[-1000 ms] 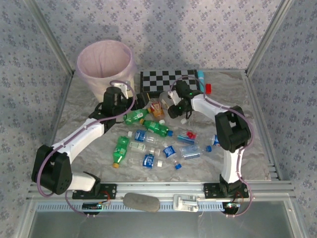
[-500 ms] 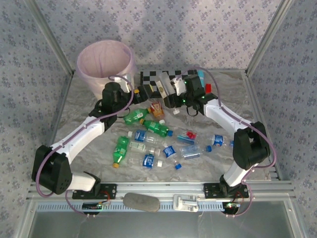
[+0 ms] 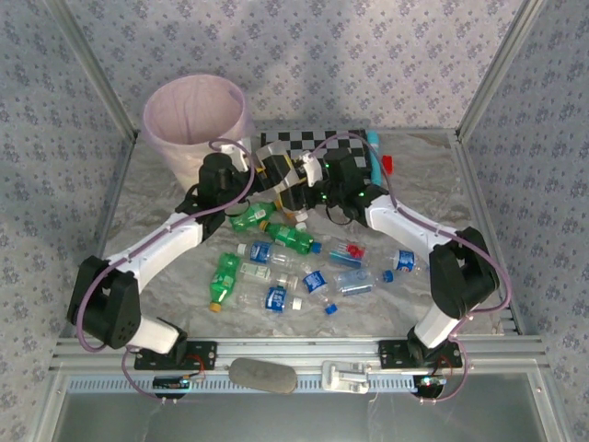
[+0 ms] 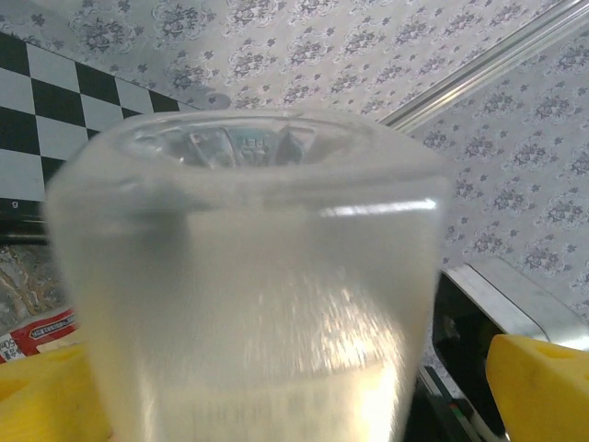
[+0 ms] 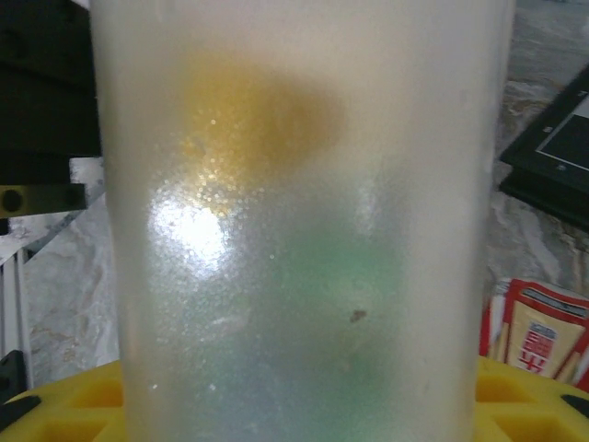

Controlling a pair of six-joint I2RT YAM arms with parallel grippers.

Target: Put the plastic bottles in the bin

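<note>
bottles (image 3: pixel 293 238) on crinkled grey table (image 3: pixel 156 198)

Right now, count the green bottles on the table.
3: one under the grippers beside the left arm, one just right of it, one nearer, lower left. More may hide under the arms.

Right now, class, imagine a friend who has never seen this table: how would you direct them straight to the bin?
Start at the checkerboard lying at the far edge of the table, then look to its left, into the far-left corner. There stands the bin, a round cream-white wastebasket with a pale pink liner at its rim. It is open-topped, upright and far larger than any plastic bottle scattered in front of it.
</note>
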